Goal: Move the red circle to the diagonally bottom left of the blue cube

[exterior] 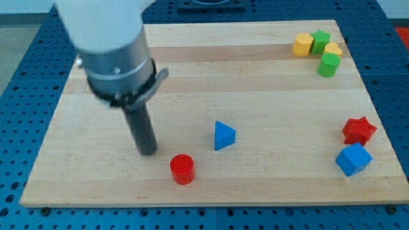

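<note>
The red circle [182, 168] is a short red cylinder near the board's bottom edge, left of centre. The blue cube [353, 159] sits far off at the view's lower right. My tip [148, 151] is the lower end of the dark rod, just up and to the left of the red circle, a short gap apart from it. The arm's grey and white body fills the view's upper left and hides part of the board there.
A blue triangle [223, 135] lies up and right of the red circle. A red star [358, 130] sits just above the blue cube. At the top right a yellow block [303, 45], green star [321, 39], yellow block [333, 50] and green cylinder [329, 65] cluster. The wooden board [268, 96] ends close below.
</note>
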Available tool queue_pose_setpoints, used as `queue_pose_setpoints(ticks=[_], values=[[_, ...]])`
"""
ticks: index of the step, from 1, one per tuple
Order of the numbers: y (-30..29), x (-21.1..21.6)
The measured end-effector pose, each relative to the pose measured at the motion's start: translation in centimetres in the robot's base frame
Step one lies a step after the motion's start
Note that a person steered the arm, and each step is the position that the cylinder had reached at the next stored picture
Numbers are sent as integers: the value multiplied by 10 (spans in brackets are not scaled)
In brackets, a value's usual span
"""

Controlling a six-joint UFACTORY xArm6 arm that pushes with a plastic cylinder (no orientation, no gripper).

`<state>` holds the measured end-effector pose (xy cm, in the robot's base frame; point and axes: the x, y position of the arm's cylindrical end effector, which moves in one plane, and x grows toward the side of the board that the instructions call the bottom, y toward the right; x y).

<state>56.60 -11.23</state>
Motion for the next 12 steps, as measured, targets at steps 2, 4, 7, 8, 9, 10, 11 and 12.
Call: queue_pose_setpoints(ticks=[2, 4, 7, 8, 9, 10, 11, 12], values=[[0, 45], [0, 12], [66, 12], [101, 12], [132, 12], [166, 12], [199, 12], [230, 12]])
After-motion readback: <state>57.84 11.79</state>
